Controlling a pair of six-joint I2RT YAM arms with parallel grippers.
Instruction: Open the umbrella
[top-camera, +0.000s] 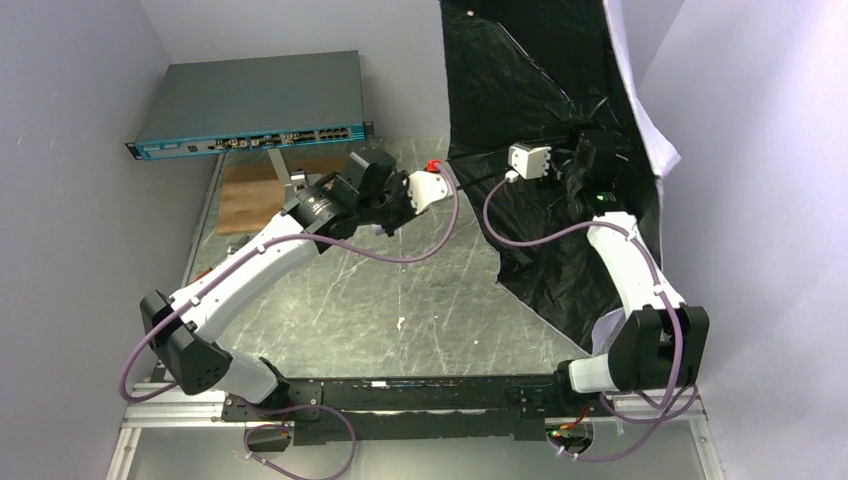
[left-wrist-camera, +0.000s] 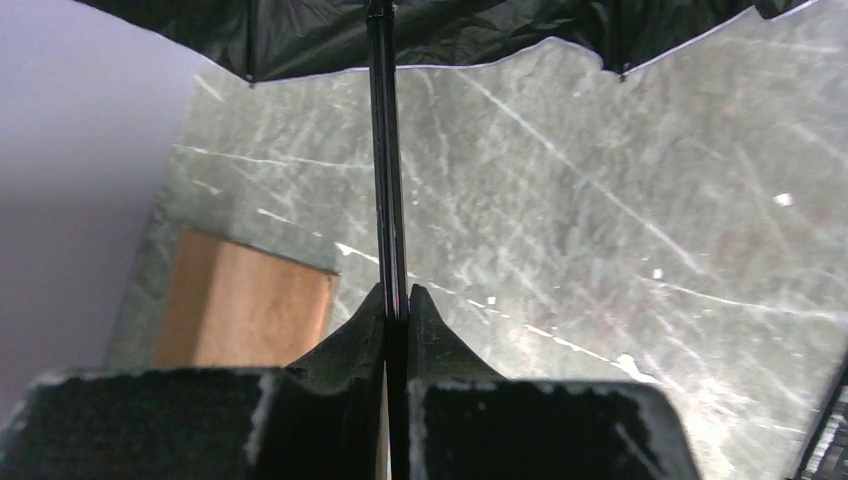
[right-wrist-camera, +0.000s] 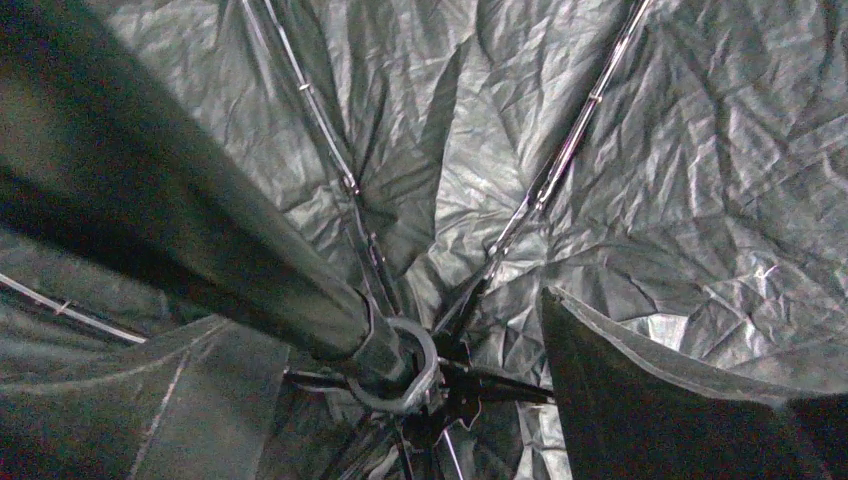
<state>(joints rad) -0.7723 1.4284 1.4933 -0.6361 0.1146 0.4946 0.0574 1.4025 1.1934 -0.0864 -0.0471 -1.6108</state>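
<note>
While our left gripper pinches the umbrella shaft, our right gripper — jaws apart — straddles its hub.

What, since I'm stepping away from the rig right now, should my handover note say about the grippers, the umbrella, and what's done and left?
Left gripper: shut on the thin black shaft.
Right gripper: open inside the canopy, jaws either side of the metal runner ring, holding nothing.
Compact folding umbrella, black inside and silvery-white outside: on its side at the right of the grey marbled table, canopy partly spread.
Done: canopy is partly open.
Left: probably finish opening the canopy, then back the right arm out and release the shaft. Whether the catch has locked doesn't show.
</note>
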